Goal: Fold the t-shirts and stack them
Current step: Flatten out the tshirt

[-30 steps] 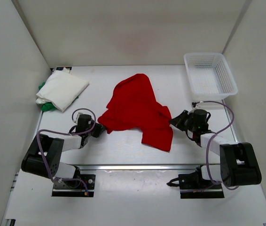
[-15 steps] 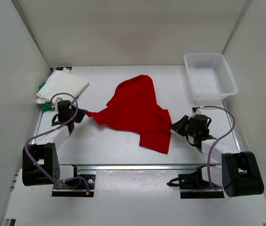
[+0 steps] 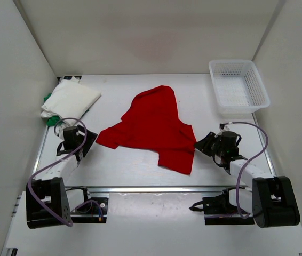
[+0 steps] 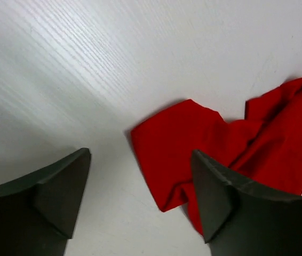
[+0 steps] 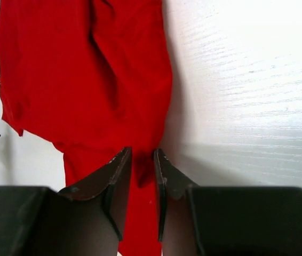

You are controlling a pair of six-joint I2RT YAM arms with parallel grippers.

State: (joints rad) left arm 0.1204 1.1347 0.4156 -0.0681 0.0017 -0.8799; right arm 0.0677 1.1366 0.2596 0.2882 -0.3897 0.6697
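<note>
The red t-shirt (image 3: 152, 127) lies spread and creased in the middle of the table, one corner pointing left. My left gripper (image 3: 87, 144) stands just left of that corner with its jaws wide open. In the left wrist view the red corner (image 4: 188, 144) lies flat on the table ahead of the left gripper (image 4: 140, 184), touching neither finger. My right gripper (image 3: 200, 145) is at the shirt's right edge. Its jaws (image 5: 141, 160) stand a narrow gap apart with a fold of red cloth (image 5: 87, 69) between them. The folded white t-shirt (image 3: 71, 100) lies on the green one (image 3: 53, 120) at the back left.
A white mesh basket (image 3: 239, 85) stands at the back right. White walls close in the table on the left, back and right. A metal rail (image 3: 156, 188) runs along the near edge between the arm bases.
My left gripper pulled the shirt's corner out to the left, then opened and let it drop flat. The right jaws, shut on the shirt's right edge before, have parted slightly.
</note>
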